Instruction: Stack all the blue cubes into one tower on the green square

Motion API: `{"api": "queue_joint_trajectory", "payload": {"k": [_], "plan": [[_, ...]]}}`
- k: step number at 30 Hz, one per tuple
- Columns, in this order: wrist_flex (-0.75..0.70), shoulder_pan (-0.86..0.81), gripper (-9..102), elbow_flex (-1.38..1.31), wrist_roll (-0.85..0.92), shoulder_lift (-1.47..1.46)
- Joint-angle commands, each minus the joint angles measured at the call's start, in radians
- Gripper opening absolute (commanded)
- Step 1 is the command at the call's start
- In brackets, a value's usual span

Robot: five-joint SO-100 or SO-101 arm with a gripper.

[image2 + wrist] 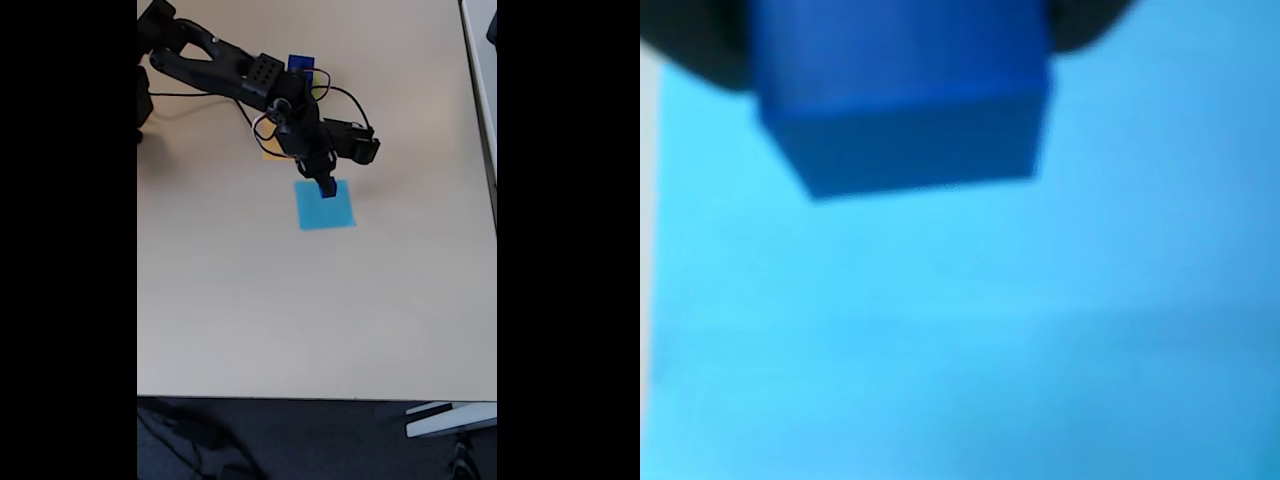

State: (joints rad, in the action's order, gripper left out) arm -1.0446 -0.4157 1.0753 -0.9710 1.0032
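In the wrist view, a dark blue cube [905, 95] is sitting between the dark sides of the pincer [902, 40] at the top edge, gripped there and hanging over a light blue paper square [970, 340]. In the fixed view, the arm [250, 80] is reaching from the upper left of the pale bench [300, 310], its pincer [325, 186] holding the cube [327, 189] over the upper edge of the light blue square [326, 209]. Another blue cube [298, 64] is peeking out behind the arm, and a scrap of yellowish paper [272, 153] is showing beneath it.
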Motion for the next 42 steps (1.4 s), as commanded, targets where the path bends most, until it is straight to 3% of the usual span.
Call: {"api": "queue_joint_trajectory", "payload": {"k": [1, 21, 35, 42], "plan": [[0.018, -0.008, 8, -0.015, -0.018, 0.009], [0.038, -0.021, 9, -0.017, -0.038, -0.044], [0.038, -0.011, 24, -0.012, -0.028, -0.025], [0.038, 0.035, 26, -0.017, -0.015, 0.064]]}}
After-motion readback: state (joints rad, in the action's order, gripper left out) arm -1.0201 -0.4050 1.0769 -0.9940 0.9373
